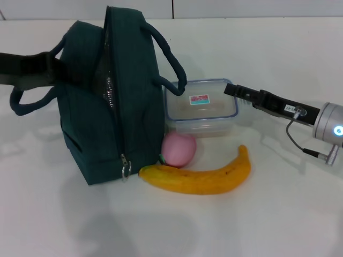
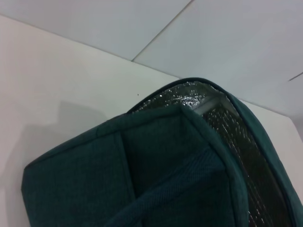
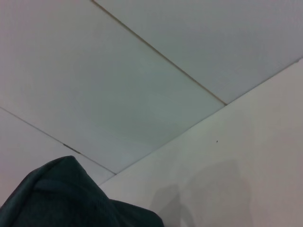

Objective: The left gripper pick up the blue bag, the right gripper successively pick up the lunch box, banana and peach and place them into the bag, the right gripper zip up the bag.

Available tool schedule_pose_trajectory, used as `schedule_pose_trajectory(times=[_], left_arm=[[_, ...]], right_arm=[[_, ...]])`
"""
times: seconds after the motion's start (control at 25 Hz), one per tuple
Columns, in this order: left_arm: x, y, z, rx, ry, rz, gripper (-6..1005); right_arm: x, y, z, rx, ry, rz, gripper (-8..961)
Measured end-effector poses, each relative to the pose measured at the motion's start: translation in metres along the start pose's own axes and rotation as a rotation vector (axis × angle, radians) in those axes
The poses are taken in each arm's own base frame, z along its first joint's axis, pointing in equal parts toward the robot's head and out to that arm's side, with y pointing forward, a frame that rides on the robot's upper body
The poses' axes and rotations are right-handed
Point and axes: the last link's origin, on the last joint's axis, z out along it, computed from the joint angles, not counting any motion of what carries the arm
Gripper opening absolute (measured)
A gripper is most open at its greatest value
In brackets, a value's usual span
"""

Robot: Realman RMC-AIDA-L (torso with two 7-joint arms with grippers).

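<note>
Your inventory, head view, on the white table (image 1: 278, 214):

1. Blue bag (image 1: 107, 107): upright at 9 o'clock of the layout, zip gaping along its top, silver lining showing. One loop handle hangs toward the lunch box.
2. Left gripper (image 1: 53, 69): enters from 9 o'clock, reaching the bag's near handle; you cannot tell how far its fingers are parted or whether they grip.
3. Lunch box (image 1: 201, 107): clear, lidded, labelled; touching the bag's 3 o'clock side.
4. Peach (image 1: 179, 148): pink, at 6 o'clock of the lunch box, against the bag.
5. Banana (image 1: 203, 174): at 6 o'clock of the peach.
6. Right gripper (image 1: 230, 90): comes from 3 o'clock, tip at the lunch box's corner; you cannot tell its opening, nothing visibly held.
</note>
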Motion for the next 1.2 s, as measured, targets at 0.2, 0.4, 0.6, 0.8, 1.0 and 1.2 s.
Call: schedule_pose_trajectory(times=[0.2,0.4,0.6,0.8,1.0,1.2], left_arm=[[-0.002,-0.004,0.000,0.001,-0.003,-0.001,36],[-0.003,-0.005,-0.001,0.005,-0.005,0.003,36],[-0.004,-0.005,0.000,0.002,-0.006,0.005,37],[-0.004,-0.004,0.000,0.001,-0.006,0.006,37],[-0.004,-0.005,0.001,0.000,-0.009,0.005,37],[-0.006,-0.006,0.002,-0.003,-0.014,-0.001,37]], right_arm=[[-0.002,0.006,0.000,-0.037,0.000,0.033,838],[-0.003,0.009,0.001,-0.061,0.003,0.062,808],[0.001,0.012,0.001,-0.077,0.031,0.093,808],[0.003,0.013,0.000,-0.083,0.048,0.117,809],[0.003,0.017,-0.003,-0.115,0.061,0.168,809],[0.000,0.018,-0.008,-0.140,0.059,0.224,736]])
